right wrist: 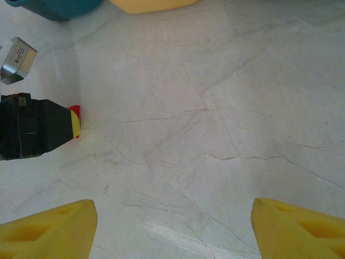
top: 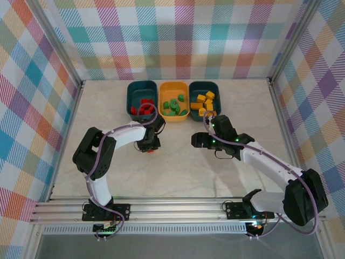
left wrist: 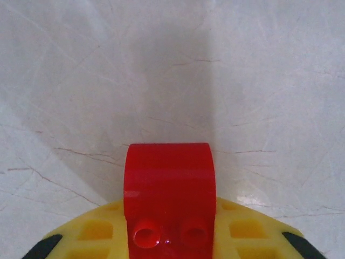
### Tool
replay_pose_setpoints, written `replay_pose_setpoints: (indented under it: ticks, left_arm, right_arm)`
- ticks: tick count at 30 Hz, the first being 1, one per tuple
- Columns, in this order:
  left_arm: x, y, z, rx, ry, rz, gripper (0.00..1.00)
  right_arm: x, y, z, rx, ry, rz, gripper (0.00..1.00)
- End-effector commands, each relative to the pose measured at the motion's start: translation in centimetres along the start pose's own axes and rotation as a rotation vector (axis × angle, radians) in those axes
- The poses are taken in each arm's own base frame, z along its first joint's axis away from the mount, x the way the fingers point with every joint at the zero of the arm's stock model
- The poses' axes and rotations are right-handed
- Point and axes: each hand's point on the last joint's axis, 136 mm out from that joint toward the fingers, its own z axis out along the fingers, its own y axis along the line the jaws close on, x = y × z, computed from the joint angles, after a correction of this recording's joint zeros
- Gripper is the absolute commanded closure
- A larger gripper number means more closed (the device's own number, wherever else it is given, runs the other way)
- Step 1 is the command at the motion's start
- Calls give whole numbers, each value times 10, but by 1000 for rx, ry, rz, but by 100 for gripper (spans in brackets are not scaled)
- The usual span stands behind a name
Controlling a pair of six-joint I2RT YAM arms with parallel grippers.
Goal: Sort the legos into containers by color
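My left gripper point(left wrist: 168, 229) is shut on a red lego point(left wrist: 168, 189); the brick sits between the yellow fingers point(left wrist: 91, 237), studs towards the camera, just above the bare table. From above, this gripper point(top: 151, 147) and its red lego point(top: 151, 150) are in front of the left dark teal container point(top: 131, 97), which holds red legos point(top: 143, 106). The yellow container point(top: 173, 86) holds green legos point(top: 173, 105). The right teal container point(top: 194, 97) holds yellow-orange legos point(top: 205, 101). My right gripper point(right wrist: 172, 226) stands open over bare table, nothing between its fingers point(right wrist: 54, 226).
The table is pale marble point(top: 178, 172), walled with checked panels point(top: 32, 108). The right wrist view catches the left gripper's black body point(right wrist: 32, 129) at left, and the teal bin's point(right wrist: 54, 6) and yellow bin's point(right wrist: 145, 4) edges at the top.
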Motion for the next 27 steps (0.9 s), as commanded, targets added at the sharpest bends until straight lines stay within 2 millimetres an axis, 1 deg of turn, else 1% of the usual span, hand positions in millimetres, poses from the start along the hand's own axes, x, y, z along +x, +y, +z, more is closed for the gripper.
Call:
replay_pose_setpoints:
  ticks: [1, 3, 5, 7, 9, 10, 14, 16, 17, 19, 22, 25, 27]
  left_arm:
    - [-25, -20, -16, 62, -95, 23, 77]
    - [-46, -25, -41, 70, -170, 38, 77]
    - [-74, -30, -69, 97, -257, 33, 77]
    - [-103, -35, -88, 145, -312, 3, 78]
    - [-136, -34, -98, 177, -351, -48, 77]
    - [-152, -34, -99, 190, -357, -75, 77]
    - [-208, -30, -95, 209, -367, -140, 75]
    - [-228, -31, -84, 215, -342, -160, 75]
    - [-237, -34, -81, 233, -327, -171, 75]
    - [-249, -40, -72, 252, -301, -169, 73]
    - [-259, -39, -62, 211, -287, -157, 72]
    - [-264, -39, -60, 216, -292, -156, 69]
    - [-266, -39, -62, 221, -299, -146, 62]
  right_arm:
    - [-4, 8, -1, -25, -9, -3, 25]
    - [-4, 9, -1, -27, -8, -4, 25]
    - [-5, 10, -1, -30, -2, -6, 25]
    - [-5, 11, -2, -35, -3, -4, 25]
    - [-5, 11, -2, -36, -5, -4, 25]
    - [-6, 12, -2, -37, -7, -3, 25]
    - [-5, 11, -9, -33, -9, -6, 25]
    - [-3, 8, -14, -20, -14, -10, 25]
    - [-2, 7, -17, -14, -15, -11, 25]
    - [2, 4, -22, -4, -16, -12, 25]
    - [8, -2, -29, 12, -23, -6, 24]
    - [11, -6, -33, 27, -34, -1, 24]
    - [11, -8, -36, 33, -37, -2, 24]
